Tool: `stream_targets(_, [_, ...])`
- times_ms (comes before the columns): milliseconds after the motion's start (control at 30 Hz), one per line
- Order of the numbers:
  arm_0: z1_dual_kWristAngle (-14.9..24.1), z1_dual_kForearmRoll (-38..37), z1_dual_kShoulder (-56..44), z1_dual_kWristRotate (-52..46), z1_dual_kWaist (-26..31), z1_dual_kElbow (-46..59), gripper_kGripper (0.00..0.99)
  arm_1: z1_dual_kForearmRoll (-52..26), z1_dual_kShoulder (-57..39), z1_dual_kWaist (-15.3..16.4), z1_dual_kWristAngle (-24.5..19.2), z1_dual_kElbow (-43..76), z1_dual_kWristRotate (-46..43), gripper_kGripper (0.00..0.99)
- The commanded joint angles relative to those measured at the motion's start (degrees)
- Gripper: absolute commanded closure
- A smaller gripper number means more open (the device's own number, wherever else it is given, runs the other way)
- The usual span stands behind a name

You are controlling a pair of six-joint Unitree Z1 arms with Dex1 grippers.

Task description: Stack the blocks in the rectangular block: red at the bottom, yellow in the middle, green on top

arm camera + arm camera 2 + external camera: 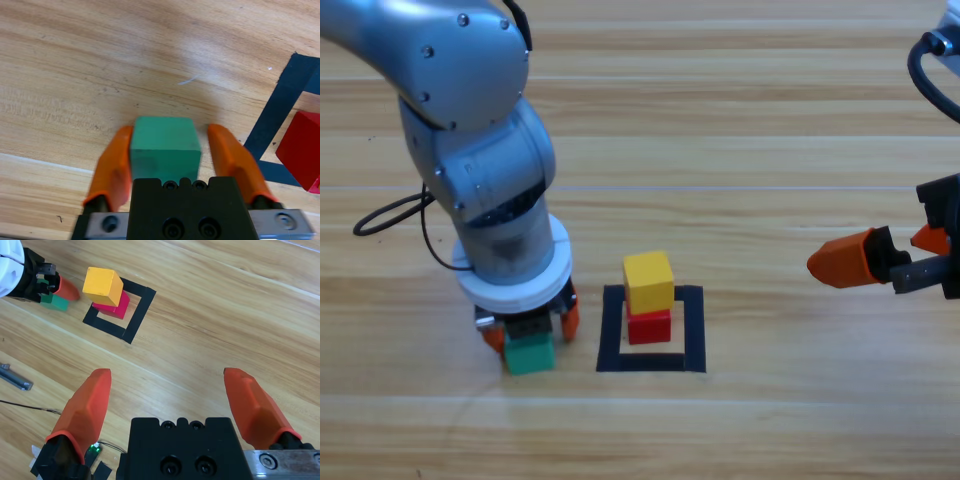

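The green cube (164, 145) sits on the wood just beside the tape rectangle (692, 330), outside its left edge, and I have my left gripper (529, 328) lowered over it. One jaw lies against one side of the cube; the other shows a sliver of gap, so I straddle it without a full clamp. Inside the rectangle the red cube (650, 326) is at the bottom with the yellow cube (649, 282) on top, so green is the last piece, and I judge that is why I am set round it. My wrist view shows that gap and the tape corner close by; the gap is hard to make out in the high view. My right gripper (880, 258) waits well apart from the rectangle, jaws spread wide and empty; its wrist view shows the yellow cube overhanging the red one.
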Motion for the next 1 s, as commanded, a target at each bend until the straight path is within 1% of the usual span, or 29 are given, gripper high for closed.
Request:
stream_targets(33, [-1.1, 0.5, 4.6, 2.5, -1.0, -0.1, 0.504, -1.0, 1.3, -0.4, -1.0, 1.4, -0.2, 0.000])
stream_targets(133, [-1.1, 4.0, 3.1, 6.1, -1.0, -2.8, 0.654, -1.2, 1.8, -0.4, -0.9, 1.3, -0.2, 0.000])
stream_targets(200, [0.4, 7.7, 0.4, 9.0, -0.5, -5.6, 0.778, -1.2, 1.7, -0.4, -1.0, 1.6, -0.3, 0.000])
stream_targets(300, [1.8, 11.9, -4.8, 14.8, 1.9, -9.8, 0.926, -1.2, 1.4, -0.4, -1.0, 1.7, -0.3, 0.000])
stream_targets(367, [2.0, 13.6, -7.1, 18.5, 3.1, -12.6, 0.927, -1.2, 1.4, -0.4, -1.0, 1.7, -0.3, 0.000])
stream_targets(433, [2.6, 18.0, -7.2, 22.2, 3.3, -18.6, 0.927, -1.2, 1.4, -0.4, -0.8, 1.7, -0.3, 0.000])
stream_targets(500, [2.7, 20.1, -7.6, 26.2, 3.2, -22.7, 0.927, -1.2, 1.4, -0.4, -0.8, 1.7, -0.3, 0.000])
stream_targets(533, [2.1, 20.4, -7.9, 29.3, 3.2, -24.5, 0.927, -1.2, 1.4, -0.4, -0.7, 1.7, -0.3, 0.000])
stream_targets(600, [1.2, 20.6, -8.2, 31.6, 3.2, -25.8, 0.929, -1.2, 1.4, -0.4, -0.7, 1.7, -0.3, 0.000])
stream_targets(633, [-0.1, 20.6, -8.1, 32.9, 3.2, -26.1, 0.929, -1.2, 1.4, -0.4, -0.7, 1.7, -0.3, 0.000])
stream_targets(833, [-3.4, 20.9, -4.1, 34.2, -0.8, -29.7, 0.927, -1.2, 1.4, -0.4, -0.7, 1.7, -0.5, 0.000])
stream_targets(1000, [-3.0, 23.9, 1.0, 29.3, -4.1, -35.9, 0.927, -1.2, 1.4, -0.4, -0.7, 1.8, -0.8, 0.000])
